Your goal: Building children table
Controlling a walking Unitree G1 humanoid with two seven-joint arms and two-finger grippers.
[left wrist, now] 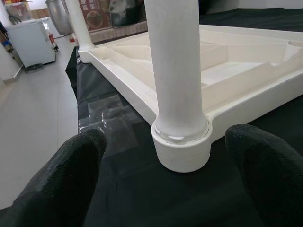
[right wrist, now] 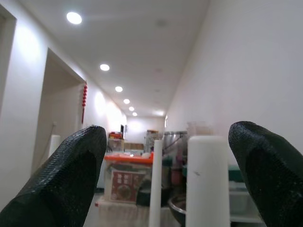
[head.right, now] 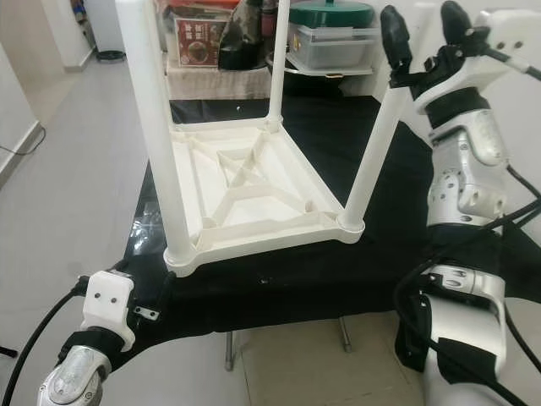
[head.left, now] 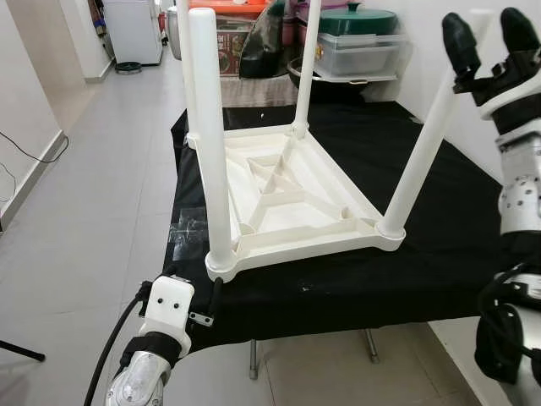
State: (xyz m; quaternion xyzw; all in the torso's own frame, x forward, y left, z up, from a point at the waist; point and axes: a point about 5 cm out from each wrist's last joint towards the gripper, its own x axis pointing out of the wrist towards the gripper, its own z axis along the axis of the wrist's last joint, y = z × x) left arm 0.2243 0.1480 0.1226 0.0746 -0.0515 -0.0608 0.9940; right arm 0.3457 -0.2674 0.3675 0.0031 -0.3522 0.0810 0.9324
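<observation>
A white plastic children's table (head.left: 287, 199) lies upside down on a black cloth-covered table (head.left: 439, 254), all of its legs pointing up. The near left leg (head.left: 211, 144) stands upright in its corner socket (left wrist: 182, 142). My left gripper (head.left: 193, 294) sits low at the cloth's front edge, open, with its fingers (left wrist: 71, 179) on either side of that socket and apart from it. The near right leg (head.left: 423, 152) leans outward to the right. My right gripper (head.left: 490, 35) is raised beside its top end (right wrist: 207, 179), open, fingers pointing up, nothing held.
Stacked storage boxes with a green lid (head.left: 359, 21), pots and a dark bag stand beyond the far end of the table. A white appliance (head.left: 135, 30) stands at the back left. Grey tiled floor (head.left: 93, 194) runs along the left, with a cable by the wall. A wall is close on the right.
</observation>
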